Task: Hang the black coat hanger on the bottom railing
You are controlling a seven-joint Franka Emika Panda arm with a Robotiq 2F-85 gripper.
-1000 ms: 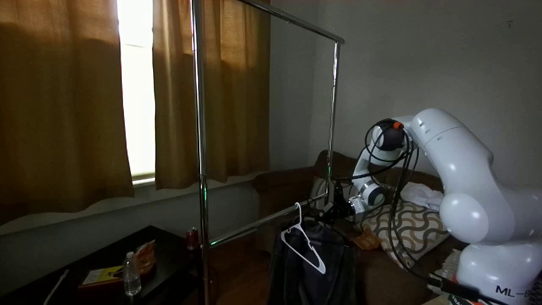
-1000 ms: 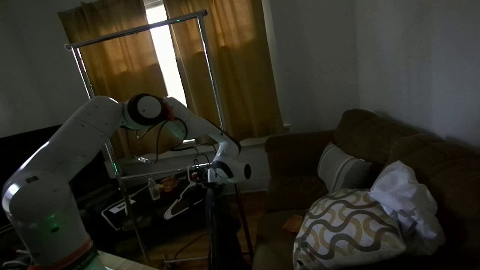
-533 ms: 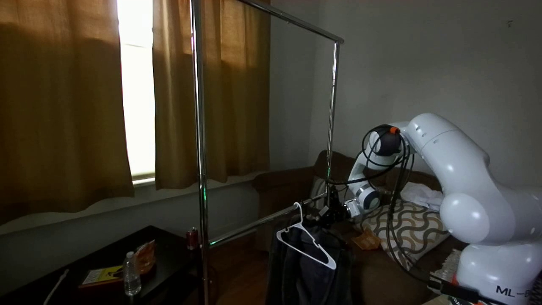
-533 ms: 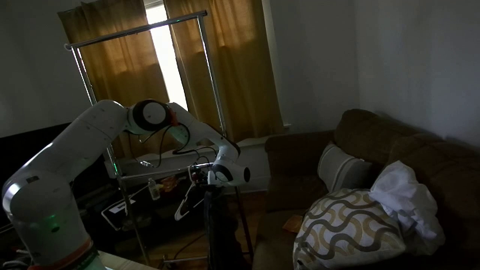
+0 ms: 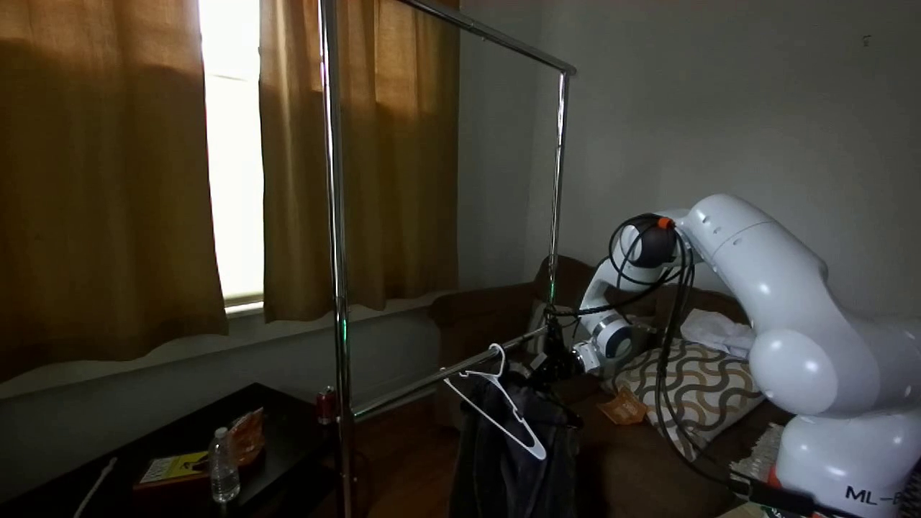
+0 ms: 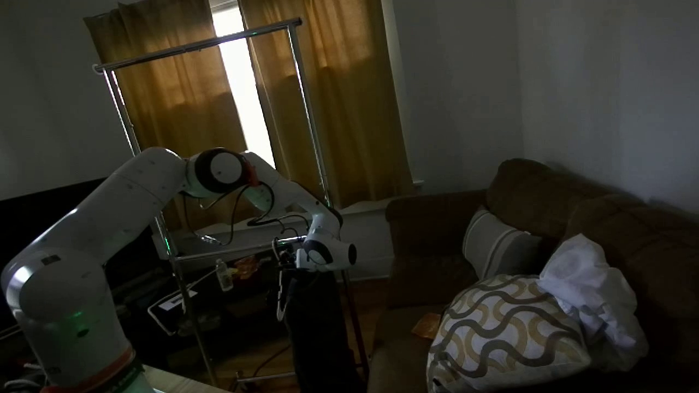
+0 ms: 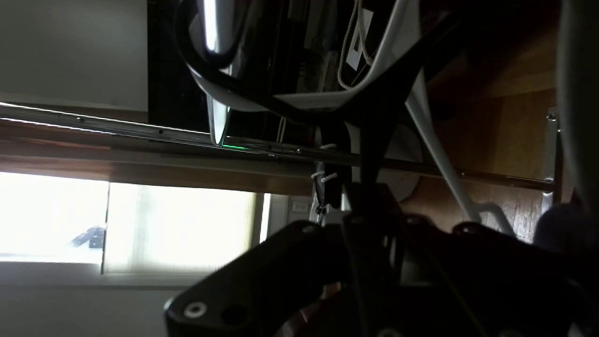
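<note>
From left to right, we located the bottom railing (image 5: 403, 393), then the black coat hanger (image 7: 372, 119) extending ahead of the gripper (image 7: 367, 199), whose fingers were drawn together on its neck. We could not verify hook-to-railing contact.

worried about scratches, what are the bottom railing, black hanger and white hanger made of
Bottom railing: probably polished metal, perhaps chromed; bright streaks run along it.
Black hanger: perhaps plastic, dull-looking; hook and shoulders run together in one black shape, but too dark to rule out coated metal.
White hanger: likely moulded plastic, smooth; hook and shoulders share one even white.
</note>
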